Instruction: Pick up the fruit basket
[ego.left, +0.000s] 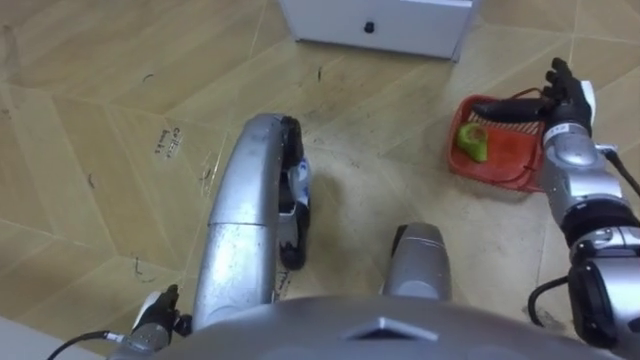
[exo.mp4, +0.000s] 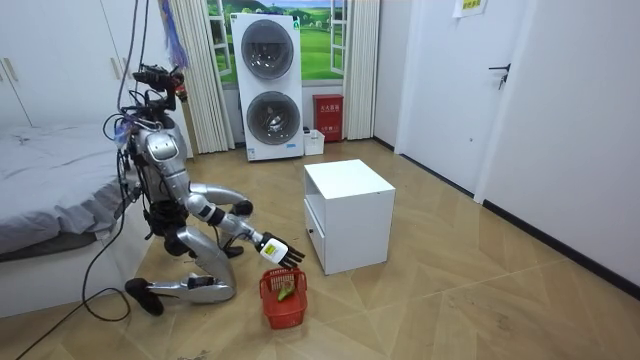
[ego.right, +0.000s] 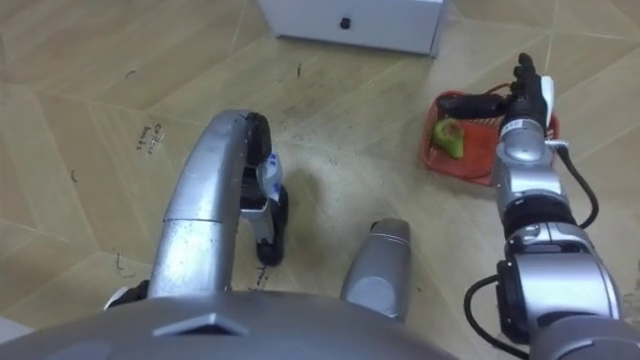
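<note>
Nearest the camera, at about 7 o'clock in the left eye view, the left hand (ego.left: 158, 312) sits at the frame's lower edge. Its forearm is cut off there, but the hand is in view and open.

Farther out, at about 2 o'clock, the fruit basket (ego.left: 505, 160) stands on the wooden floor (ego.left: 100, 120). It is red, and the right wrist and forearm cover its right-hand end, so its full outline is hard to make out. A green fruit (ego.left: 472, 141) lies inside against the left wall. What else it holds is too small to tell.

The right hand (ego.left: 566, 92) is over the basket's right end, with its fingers straight and pointing toward 12 o'clock, wrapped around nothing. In the room view the hand (exo.mp4: 281, 251) has its fingers spread and hangs just above the basket (exo.mp4: 283, 303), apart from it.

The right hand's dark thumb reaches out over the basket's top, pointing roughly to 9 o'clock. The eye views do not show whether the two touch. The near rim slants slightly, from about 10 toward 4 o'clock. With one end hidden, the long axis cannot be read with certainty.

Farthest, at 12 o'clock, is the front of a white cabinet (ego.left: 385, 25) with a small dark knob (ego.left: 369, 27), cut off by the top edge.

The room view shows the robot kneeling on the floor between a bed (exo.mp4: 50, 170) at 9 o'clock and the cabinet (exo.mp4: 350, 215) at 3 o'clock. The basket is on the floor in front of its knees. Two stacked washing machines (exo.mp4: 268, 85) stand against the far wall.
</note>
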